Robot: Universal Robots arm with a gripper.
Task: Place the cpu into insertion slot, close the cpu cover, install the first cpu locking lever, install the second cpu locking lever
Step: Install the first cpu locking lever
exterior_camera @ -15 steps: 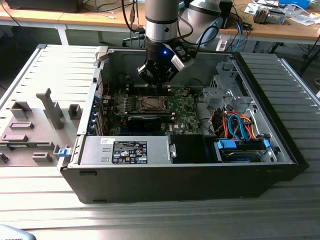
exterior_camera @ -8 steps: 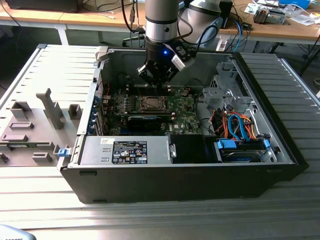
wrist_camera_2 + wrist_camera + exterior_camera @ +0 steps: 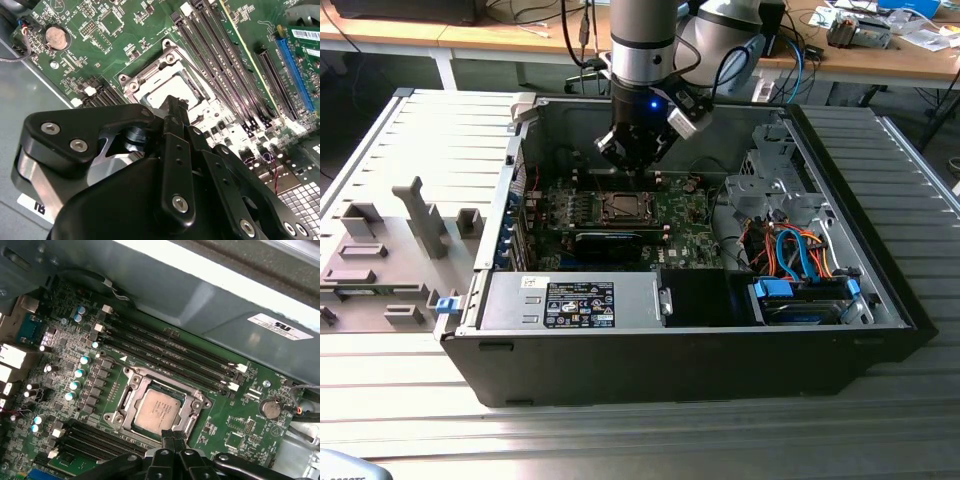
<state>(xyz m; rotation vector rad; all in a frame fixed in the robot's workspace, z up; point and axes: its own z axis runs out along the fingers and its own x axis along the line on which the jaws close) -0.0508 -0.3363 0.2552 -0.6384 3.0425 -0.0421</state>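
The cpu (image 3: 159, 409) lies flat in the insertion slot (image 3: 618, 208) on the green board, its dull silver top facing up. The cpu cover (image 3: 197, 402) lies down around it as a silver frame. In the second wrist view the cpu (image 3: 167, 89) shines with glare, just past my fingertips. My gripper (image 3: 638, 168) hangs above the slot's far side inside the open case. Its black fingers (image 3: 172, 441) are pressed together with nothing between them; my gripper (image 3: 172, 106) is a short way above the cover's edge.
A long black card (image 3: 610, 243) lies in front of the slot. Memory slots (image 3: 170, 355) run beside the socket under the case wall (image 3: 200, 295). A coin battery (image 3: 271, 408), a power supply box (image 3: 570, 300) and a cabled drive cage (image 3: 800, 260) crowd the case. A grey fixture (image 3: 390, 250) stands outside.
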